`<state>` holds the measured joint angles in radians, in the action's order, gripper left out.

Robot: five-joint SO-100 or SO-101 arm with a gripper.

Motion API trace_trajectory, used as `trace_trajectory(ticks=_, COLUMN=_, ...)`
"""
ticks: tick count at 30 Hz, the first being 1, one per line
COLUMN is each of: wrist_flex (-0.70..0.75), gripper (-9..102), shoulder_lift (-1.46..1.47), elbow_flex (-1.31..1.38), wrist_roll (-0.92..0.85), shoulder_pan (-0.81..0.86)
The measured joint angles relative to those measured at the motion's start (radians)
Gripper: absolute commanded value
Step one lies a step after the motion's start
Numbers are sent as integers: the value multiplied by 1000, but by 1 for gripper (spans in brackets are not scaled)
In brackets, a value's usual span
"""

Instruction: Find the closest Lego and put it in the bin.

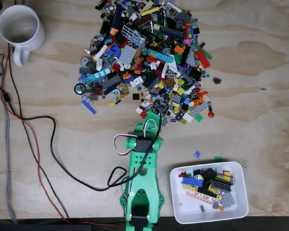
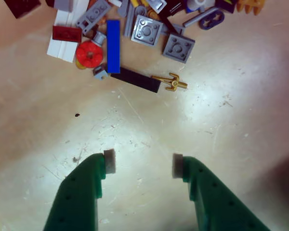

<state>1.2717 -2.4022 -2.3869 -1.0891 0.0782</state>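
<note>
In the wrist view my gripper (image 2: 143, 163) hangs open over bare plywood, with nothing between its green fingers (image 2: 94, 178). Just beyond it lies the near edge of the Lego pile: a long black tile (image 2: 135, 79), a gold piece (image 2: 171, 83) and a blue tile (image 2: 113, 45). In the fixed view my green arm (image 1: 143, 163) reaches up from the bottom edge to the pile's lower edge. A small black square with pale dots (image 1: 159, 105) sits at its tip; I cannot tell whether it is the Lego plate or part of the arm. The white bin (image 1: 188, 214) stands to the arm's right, holding several bricks.
The big mixed pile (image 1: 149, 53) covers the upper middle of the table. A white mug (image 1: 20, 29) stands at the top left. Black and red cables (image 1: 38, 144) trail down the left side toward the arm's base. Two stray bits (image 1: 196, 154) lie just above the bin.
</note>
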Motion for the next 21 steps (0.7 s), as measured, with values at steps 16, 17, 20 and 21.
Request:
trace_trajectory(ticks=16, wrist_flex=-382, gripper=18, shoulder_lift=284, elbow_flex=-141, wrist_roll=-813, shoulder_pan=32)
trace_trajectory(ticks=17, wrist_flex=-394, gripper=18, shoulder_lift=290, elbow_flex=-141, wrist_roll=-830, shoulder_pan=32)
trace_trajectory(ticks=20, wrist_flex=-443, gripper=18, shoulder_lift=333, elbow_flex=-141, wrist_roll=-919, shoulder_pan=60)
trace_trajectory(ticks=21, wrist_flex=-453, gripper=18, shoulder_lift=336, elbow_flex=-141, wrist_roll=-945, shoulder_pan=67)
